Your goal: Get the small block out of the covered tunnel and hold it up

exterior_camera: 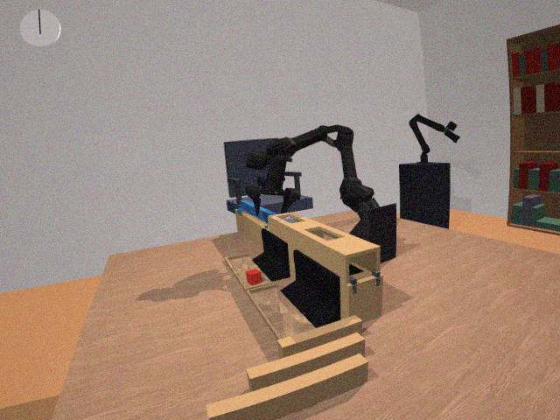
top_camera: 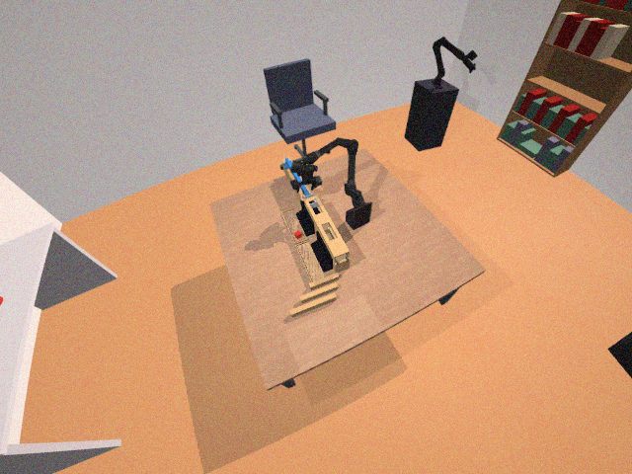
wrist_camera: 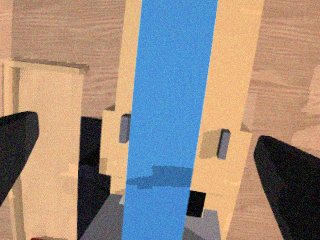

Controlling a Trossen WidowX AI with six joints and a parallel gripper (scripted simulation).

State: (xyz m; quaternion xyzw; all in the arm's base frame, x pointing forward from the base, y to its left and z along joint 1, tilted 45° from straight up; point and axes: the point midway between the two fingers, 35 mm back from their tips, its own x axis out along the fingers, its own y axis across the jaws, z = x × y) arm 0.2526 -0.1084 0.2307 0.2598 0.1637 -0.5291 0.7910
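Our red block [top_camera: 297, 234] [exterior_camera: 254, 276] is out of the tunnel [top_camera: 326, 229] [exterior_camera: 325, 234], sitting in the low tray [top_camera: 305, 261] [exterior_camera: 262, 311] [wrist_camera: 50, 150] next to it. Gripper's [top_camera: 305, 178] [exterior_camera: 271, 210] [wrist_camera: 146, 132] wide open w/ nothing in it, over the blue handle [top_camera: 296, 178] [exterior_camera: 254, 210] [wrist_camera: 167, 100]. Three rods [exterior_camera: 307, 361] [top_camera: 319, 292] lie near the tunnel's other end.

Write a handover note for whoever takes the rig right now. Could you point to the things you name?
Gripper [exterior_camera: 273, 213] [wrist_camera: 150, 135]: open, holding nothing, fingers spread to either side of the blue handle [top_camera: 297, 178] [exterior_camera: 254, 211] [wrist_camera: 167, 100].
Red block [top_camera: 297, 234] [exterior_camera: 254, 276]: resting in the shallow tray [exterior_camera: 262, 285] alongside the tunnel [top_camera: 332, 235] [exterior_camera: 334, 239]; probably the target.
Done: the red block is outside the tunnel.
Left: move clear of the handle, grip the block and hold it up.
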